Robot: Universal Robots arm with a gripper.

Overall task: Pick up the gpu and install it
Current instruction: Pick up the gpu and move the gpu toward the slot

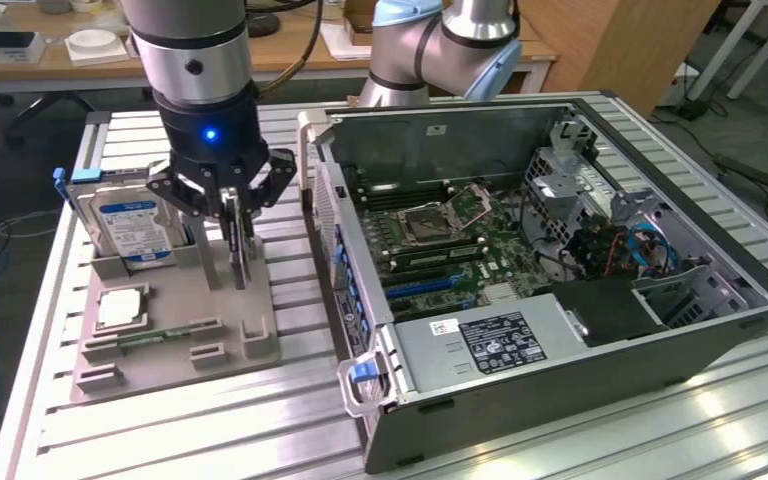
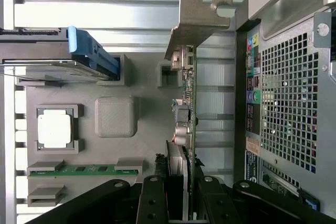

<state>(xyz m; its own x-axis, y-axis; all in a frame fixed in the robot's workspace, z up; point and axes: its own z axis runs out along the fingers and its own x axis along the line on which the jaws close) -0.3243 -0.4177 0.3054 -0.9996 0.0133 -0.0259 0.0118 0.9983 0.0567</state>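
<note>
My gripper [image 1: 235, 212] hangs straight down over the grey fixture [image 1: 204, 305]; its fingers [image 2: 152, 203] are pressed in on the gpu [image 1: 240, 255] from both faces, pinching the card near its upper edge. Seen from my wrist, the gpu [image 2: 187, 93] runs edge-on away from between my fingers; the thicker black part of its fan side is caught in the grip, and its silver bracket [image 2: 197, 22] sits at the end farthest from my gripper [image 2: 181, 182]. The card stands upright on its long edge directly beneath my gripper, its lower edge down at the fixture's slot; whether it sits in that slot or just above it I cannot tell.

Just beside my gripper, on the side away from the computer case [image 1: 558, 300], the hard drive [image 1: 131, 225] stands upright in its own holder, blue-and-white label facing outward; it is apart from the card. Farther out from my gripper on the same fixture, a square processor chip [image 1: 120, 308] lies flat in its pocket; a narrow green memory stick [image 1: 171, 335] stands on its long edge just beyond it.

On the opposite side of my gripper, near but not touching, the computer case lies on its side with the panel off; its motherboard [image 1: 451, 240] faces up. Fixture and case both rest on the ribbed aluminium table [image 1: 224, 430].
</note>
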